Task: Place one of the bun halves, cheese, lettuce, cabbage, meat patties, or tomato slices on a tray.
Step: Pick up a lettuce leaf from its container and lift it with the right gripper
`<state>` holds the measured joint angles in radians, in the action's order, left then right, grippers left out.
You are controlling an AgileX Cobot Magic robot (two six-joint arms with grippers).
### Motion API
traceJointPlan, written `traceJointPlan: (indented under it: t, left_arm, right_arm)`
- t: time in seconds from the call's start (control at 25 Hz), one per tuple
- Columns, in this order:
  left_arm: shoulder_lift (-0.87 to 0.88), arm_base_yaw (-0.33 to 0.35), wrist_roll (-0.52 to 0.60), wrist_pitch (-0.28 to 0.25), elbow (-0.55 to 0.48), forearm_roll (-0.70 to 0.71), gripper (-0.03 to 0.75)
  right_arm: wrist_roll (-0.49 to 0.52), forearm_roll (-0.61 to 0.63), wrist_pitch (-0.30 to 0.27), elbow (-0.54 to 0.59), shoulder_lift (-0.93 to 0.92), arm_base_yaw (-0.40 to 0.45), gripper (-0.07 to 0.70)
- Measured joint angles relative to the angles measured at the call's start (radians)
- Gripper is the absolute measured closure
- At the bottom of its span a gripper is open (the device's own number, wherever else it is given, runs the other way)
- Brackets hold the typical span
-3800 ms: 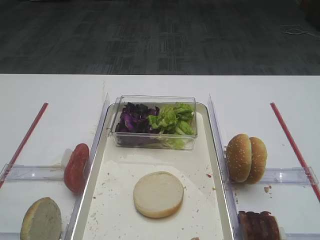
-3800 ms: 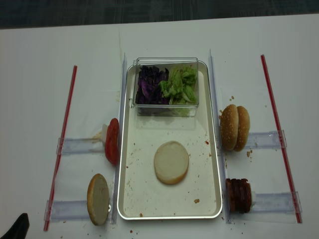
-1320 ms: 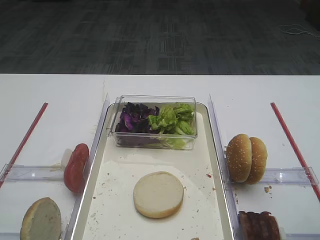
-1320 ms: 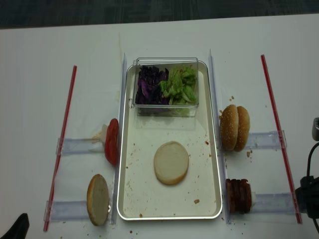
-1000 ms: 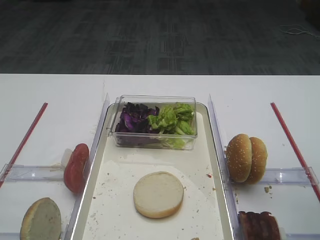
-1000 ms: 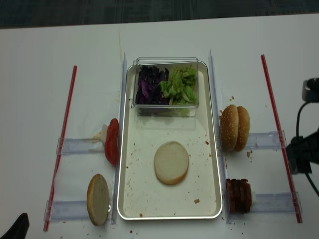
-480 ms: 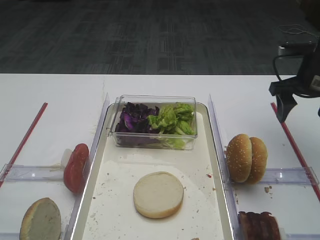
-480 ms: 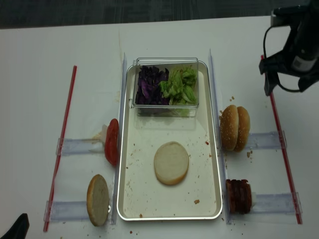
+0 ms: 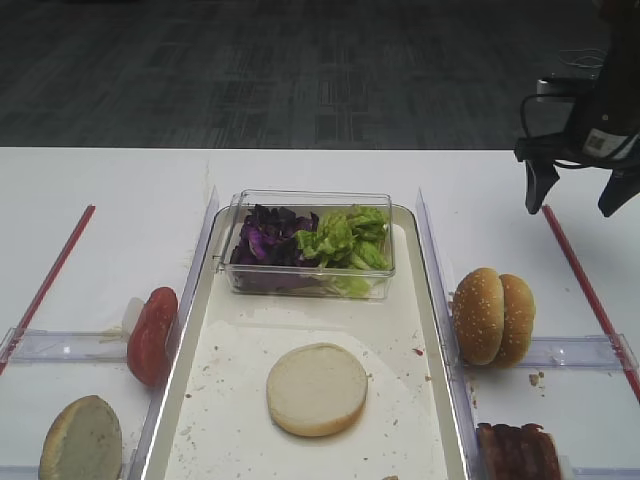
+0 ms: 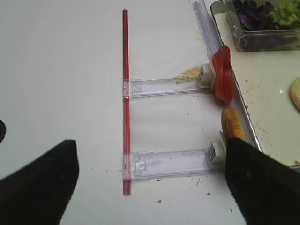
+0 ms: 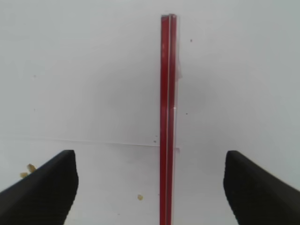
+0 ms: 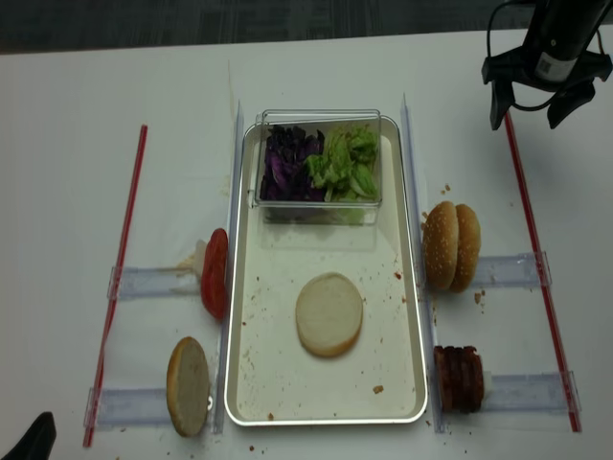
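A bun half (image 9: 316,388) lies cut face up in the middle of the cream tray (image 9: 196,340). Lettuce (image 9: 345,238) and purple cabbage (image 9: 265,238) fill a clear box at the tray's far end. Left of the tray a tomato slice (image 9: 152,335) and another bun half (image 9: 82,440) stand on edge. On the right side are two bun halves (image 9: 493,315) and meat patties (image 9: 515,452). No cheese shows. My right gripper (image 9: 572,208) hangs open and empty over the far right red strip (image 11: 167,117). My left gripper (image 10: 151,145) is open and empty, high over the table left of the tray.
Clear plastic rails (image 10: 168,164) run from red strips (image 10: 125,108) toward the tray on both sides, with clear walls (image 9: 430,270) along the tray's long edges. Crumbs dot the tray and table. Dark carpet (image 9: 320,70) lies beyond the far table edge.
My right arm has come into view from the lower right and swung up to the far right corner, jaws wide throughout. The food and the left gripper have not moved.
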<state>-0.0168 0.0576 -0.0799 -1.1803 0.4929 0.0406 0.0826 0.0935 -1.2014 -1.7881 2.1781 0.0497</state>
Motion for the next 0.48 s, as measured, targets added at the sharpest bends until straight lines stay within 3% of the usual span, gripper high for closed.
traceJointPlan:
  t: [0.24,0.48]
  left_arm:
    - [0.0,0.0,0.0,0.0,0.0,0.0,0.099]
    - [0.0,0.0,0.0,0.0,0.0,0.0,0.099]
  right_arm:
    - [0.022,0.068,-0.014,-0.034,0.001,-0.024,-0.013]
    - [0.036,0.09,-0.018,-0.094,0.001,-0.194,0.034]
